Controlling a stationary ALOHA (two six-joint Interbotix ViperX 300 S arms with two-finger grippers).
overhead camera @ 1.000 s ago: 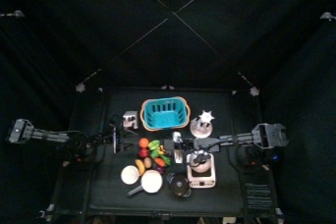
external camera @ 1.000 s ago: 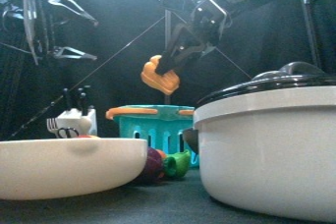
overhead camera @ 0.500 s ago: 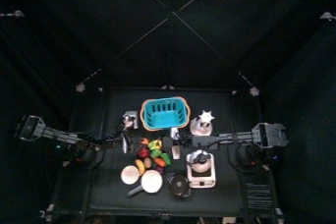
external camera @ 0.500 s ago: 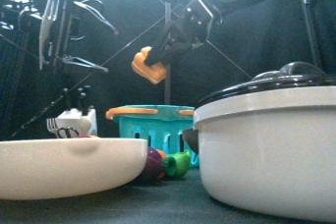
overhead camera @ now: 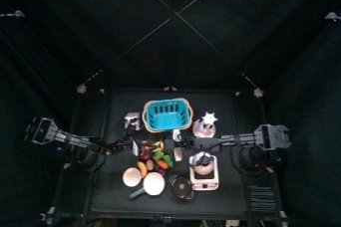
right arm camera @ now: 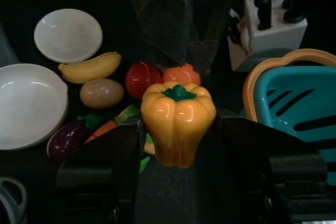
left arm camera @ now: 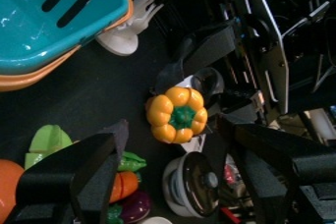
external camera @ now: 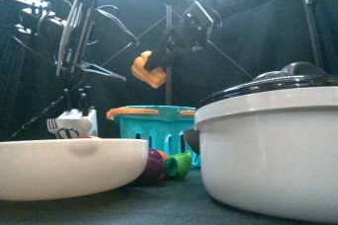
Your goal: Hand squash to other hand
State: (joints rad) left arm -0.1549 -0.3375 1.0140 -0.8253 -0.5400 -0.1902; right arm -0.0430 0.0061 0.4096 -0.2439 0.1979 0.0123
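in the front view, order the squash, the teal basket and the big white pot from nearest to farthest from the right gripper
1. The squash: held in the right gripper, up in the air in front of the basket.
2. The teal basket: on the table behind and below the gripper.
3. The big white pot: low at the picture's right, close to the camera at the table's front edge.

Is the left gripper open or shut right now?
Open: the left gripper's jaws stand wide apart, empty, facing the squash held by the right gripper.

Front view: the white pot is cut off by the right and bottom edges. The white bowl hides the lower part of the teal basket. Top view: table items are small but identifiable
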